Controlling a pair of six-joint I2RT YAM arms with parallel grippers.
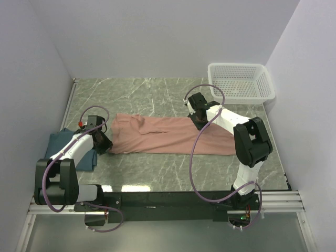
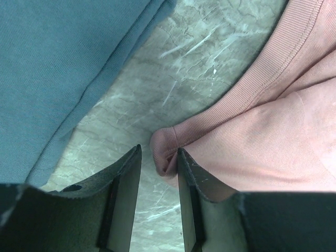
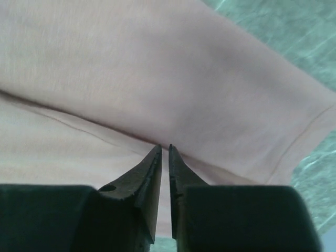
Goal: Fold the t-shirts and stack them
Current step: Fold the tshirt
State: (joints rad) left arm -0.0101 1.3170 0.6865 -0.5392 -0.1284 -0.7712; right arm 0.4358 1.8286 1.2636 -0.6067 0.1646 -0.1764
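Salmon-pink t-shirt [image 1: 168,139] folded long across the middle of the table [image 1: 157,94], teal-blue t-shirt [image 1: 55,144] at left edge, left gripper [image 2: 159,152] spread at pink collar corner, right gripper [image 3: 164,148] barely parted above pink cloth

- The table [image 1: 157,94] under me, grey-green stone look with pale veins, carries three things.
- A salmon-pink t-shirt [image 1: 168,137] lies flat across the middle, folded into a long band running left to right.
- A dark teal-blue t-shirt [image 1: 55,143] lies at my left edge, just beside the pink one — bare stone shows between them.
- A white mesh basket [image 1: 236,65] stands at the far right corner.
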